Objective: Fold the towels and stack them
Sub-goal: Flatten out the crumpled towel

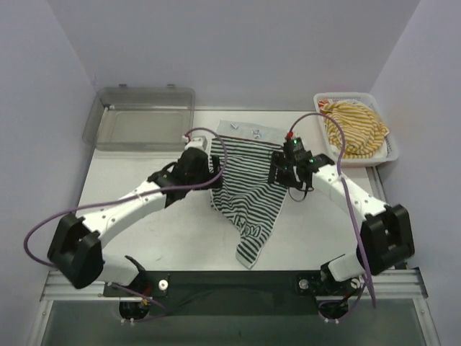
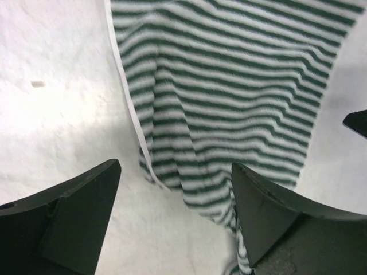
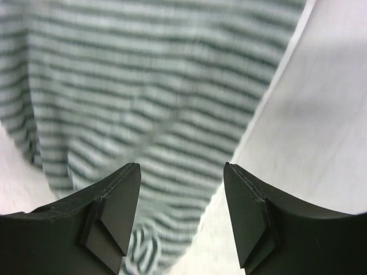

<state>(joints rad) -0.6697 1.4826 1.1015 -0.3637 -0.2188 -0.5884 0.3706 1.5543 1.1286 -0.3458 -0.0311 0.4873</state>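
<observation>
Left gripper (image 2: 175,166) and right gripper (image 3: 182,166), jaws apart, over green-striped towel (image 1: 248,191)

A dark-green-and-white striped towel (image 1: 248,205) is lying rumpled at the centre of the frame, narrowing to a point toward the lower middle. The left gripper (image 1: 213,167) and right gripper (image 1: 283,173) are flanking its upper edges. A clear grey tray (image 1: 140,119) is sitting upper left; a white basket (image 1: 344,95) upper right is holding a yellow-and-white striped towel (image 1: 354,128).

Grn-striped towel (image 1: 245,196), crumpled, centre
</observation>
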